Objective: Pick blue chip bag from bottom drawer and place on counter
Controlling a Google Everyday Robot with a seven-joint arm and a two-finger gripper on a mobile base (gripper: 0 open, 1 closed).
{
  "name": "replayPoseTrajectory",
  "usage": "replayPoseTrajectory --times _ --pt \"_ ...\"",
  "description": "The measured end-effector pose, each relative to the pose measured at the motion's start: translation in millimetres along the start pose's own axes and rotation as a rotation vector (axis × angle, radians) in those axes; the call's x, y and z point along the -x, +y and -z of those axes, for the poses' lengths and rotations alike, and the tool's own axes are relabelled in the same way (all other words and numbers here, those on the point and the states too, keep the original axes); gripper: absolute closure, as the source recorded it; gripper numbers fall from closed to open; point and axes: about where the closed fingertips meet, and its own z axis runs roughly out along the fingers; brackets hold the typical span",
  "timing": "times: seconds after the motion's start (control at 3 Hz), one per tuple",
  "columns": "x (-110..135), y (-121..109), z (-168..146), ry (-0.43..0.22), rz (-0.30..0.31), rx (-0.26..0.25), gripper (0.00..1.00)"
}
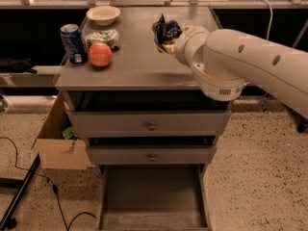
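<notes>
My gripper (165, 34) is over the right rear part of the counter (139, 66), at the end of my white arm reaching in from the right. It is shut on the blue chip bag (169, 29), a crumpled dark navy bag with white lettering, held just above the counter top. The bottom drawer (151, 196) is pulled open below, and its flat grey floor shows nothing in it.
On the counter's left part stand a blue soda can (73, 43), a red apple (100, 55), a green-and-white packet (102, 36) and a white bowl (103, 15). The two upper drawers with round knobs (151, 126) are slightly open. A cardboard box (60, 138) sits on the floor at left.
</notes>
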Motion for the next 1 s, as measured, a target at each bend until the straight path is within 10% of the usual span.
replayPoseTrajectory --times 1.0 --pt "16.8 -2.2 -8.9 -0.023 0.005 -0.002 1.00"
